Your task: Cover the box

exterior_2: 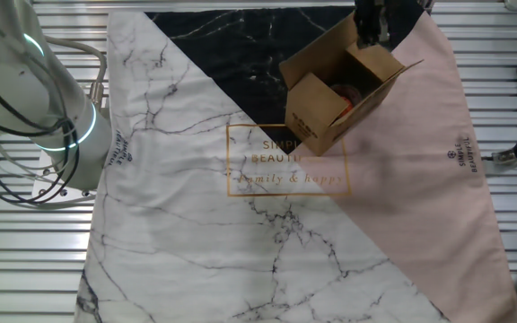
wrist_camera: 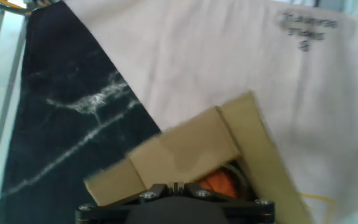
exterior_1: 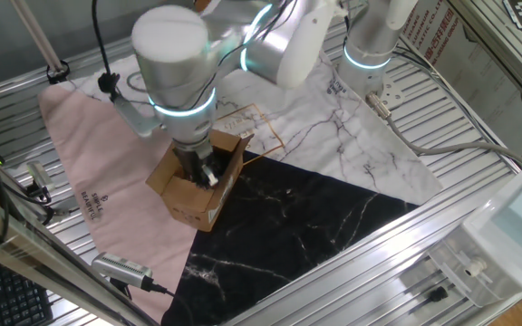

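On the cloth (exterior_2: 267, 251), gold lettering inside a thin gold frame (exterior_2: 287, 160) is seen in the other fixed view; the words "BEAUTY" and "family & happy" are partly legible, with the top line cut off by the box (exterior_2: 330, 99). Dark print is carried on the box's side (exterior_2: 305, 123) but is too small to read. Small vertical logos on the cloth's pink (exterior_2: 462, 152) and white (exterior_2: 121, 151) areas cannot be made out.

Box (exterior_1: 198, 186) sits on the cloth (exterior_1: 333, 145), which lies on the table (exterior_1: 478, 172). Box flaps stand up and outward, top uncovered. Gripper (exterior_1: 202, 167) is directly above the box, not inside its opening. Something lies inside the box; can't tell what. Arm base (exterior_2: 25, 99) stands at the cloth's edge, well apart from the box.
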`<action>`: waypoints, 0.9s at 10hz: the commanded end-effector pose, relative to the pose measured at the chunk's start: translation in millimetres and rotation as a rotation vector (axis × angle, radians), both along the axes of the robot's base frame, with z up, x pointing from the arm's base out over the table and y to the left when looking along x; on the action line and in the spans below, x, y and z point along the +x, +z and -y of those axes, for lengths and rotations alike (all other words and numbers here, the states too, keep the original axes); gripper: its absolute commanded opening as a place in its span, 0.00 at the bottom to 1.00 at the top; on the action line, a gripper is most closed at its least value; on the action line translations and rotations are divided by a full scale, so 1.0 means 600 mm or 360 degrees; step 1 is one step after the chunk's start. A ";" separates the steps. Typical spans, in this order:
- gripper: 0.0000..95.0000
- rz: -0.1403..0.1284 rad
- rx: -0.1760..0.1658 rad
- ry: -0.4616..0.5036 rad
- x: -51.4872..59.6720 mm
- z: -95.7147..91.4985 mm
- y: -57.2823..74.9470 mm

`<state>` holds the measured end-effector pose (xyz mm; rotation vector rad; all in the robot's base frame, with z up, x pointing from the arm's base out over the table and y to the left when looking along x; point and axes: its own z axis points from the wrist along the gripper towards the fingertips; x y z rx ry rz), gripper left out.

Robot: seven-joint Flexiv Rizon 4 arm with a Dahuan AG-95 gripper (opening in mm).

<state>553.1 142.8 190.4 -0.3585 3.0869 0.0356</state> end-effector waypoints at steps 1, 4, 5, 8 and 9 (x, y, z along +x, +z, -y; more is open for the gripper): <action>0.00 -0.0003 0.0005 0.0024 0.003 0.025 0.018; 0.00 -0.0022 -0.0002 0.0067 0.021 0.063 0.063; 0.00 -0.0028 0.0005 0.0078 0.033 0.077 0.078; 0.00 -0.0020 -0.0007 0.0125 0.057 0.108 0.068; 0.00 -0.0020 -0.0007 0.0139 0.065 0.115 0.058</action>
